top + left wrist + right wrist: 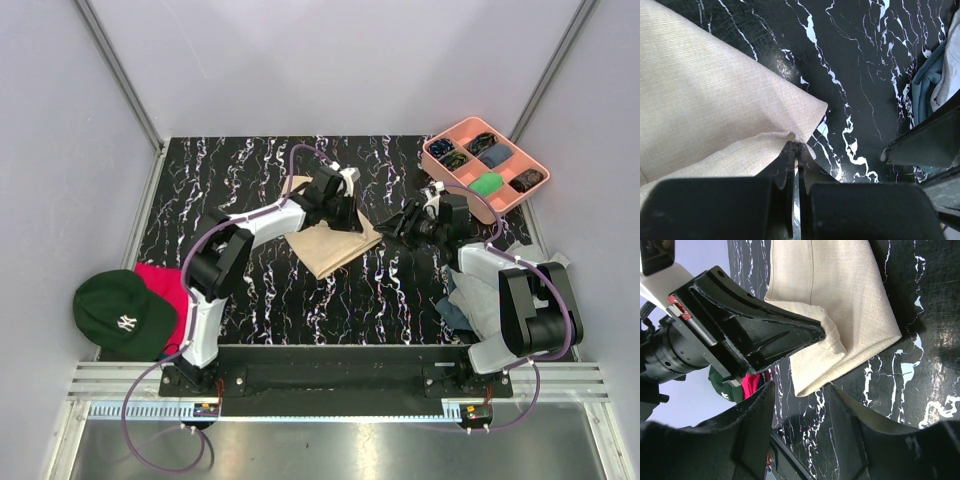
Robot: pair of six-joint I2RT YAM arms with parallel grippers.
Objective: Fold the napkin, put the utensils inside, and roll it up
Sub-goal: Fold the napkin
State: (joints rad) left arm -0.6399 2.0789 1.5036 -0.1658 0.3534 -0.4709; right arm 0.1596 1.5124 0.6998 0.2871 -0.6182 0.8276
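My left end effector [354, 216] is closed on the napkin [322, 252], its two fingers pressed together on a raised fold of cloth at the napkin's right-hand corner. From my left wrist the fingertips [797, 148] meet with the beige fabric [715, 95] bunched up into them, and the layer beneath lies flat on the black marbled counter [865, 75].

The napkin sits near the middle of the counter [260, 290], a little toward the far edge, one point aimed at the near edge.

My right end effector [396, 226] is spread open and holds nothing. It hangs just beside that same corner, on the right. From my right wrist, its fingers [760, 405] frame the napkin's edge [850, 290], with the left end effector [820, 333] clamped on the fold above.

A pink tray [437, 168] stands at the far right corner. A green cap [120, 312] and a red cloth [165, 285] lie at the left edge, and grey and blue cloths [470, 300] near the right edge.
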